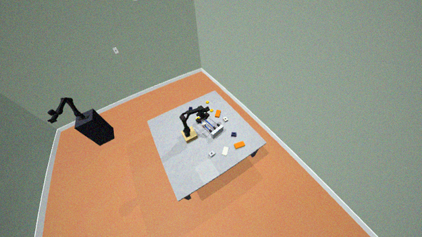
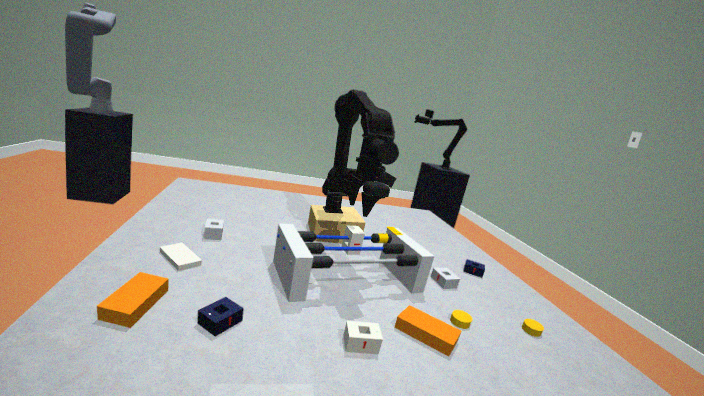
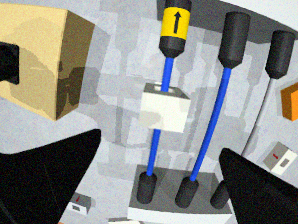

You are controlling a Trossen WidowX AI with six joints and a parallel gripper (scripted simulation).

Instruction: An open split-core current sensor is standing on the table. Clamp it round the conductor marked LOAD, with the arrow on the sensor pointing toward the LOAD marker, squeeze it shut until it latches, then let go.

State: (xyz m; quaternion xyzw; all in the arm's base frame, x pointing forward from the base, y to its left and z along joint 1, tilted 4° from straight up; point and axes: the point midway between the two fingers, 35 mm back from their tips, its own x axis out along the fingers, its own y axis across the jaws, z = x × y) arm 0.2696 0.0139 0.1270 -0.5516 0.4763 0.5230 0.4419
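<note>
White and boxy, the sensor sits round the blue conductor that carries the yellow marker, part way along it between the two end blocks. The marker's black arrow points away from the sensor, along the conductor toward the nearer block. On the sensor, a red mark shows in the exterior view; which way it points, I cannot tell. Its halves look closed together, though whether the latch has caught is too small to tell.

The end effector stands wide, with nothing between its black fingers. It hangs above the sensor, apart from it, and in the wrist view one fingertip shows to each side of the conductor.

Beside the sensor's conductor runs a second blue one, bowed a little, and past that a thin grey one. All three span the two grey blocks, ending in black sleeves.

Black and jointed, the arm rises from a tan base on the grey table. Elsewhere on the table lie two orange bars, yellow discs, a flat white plate, and several dark or pale blocks with square holes, some bearing red marks.
</note>
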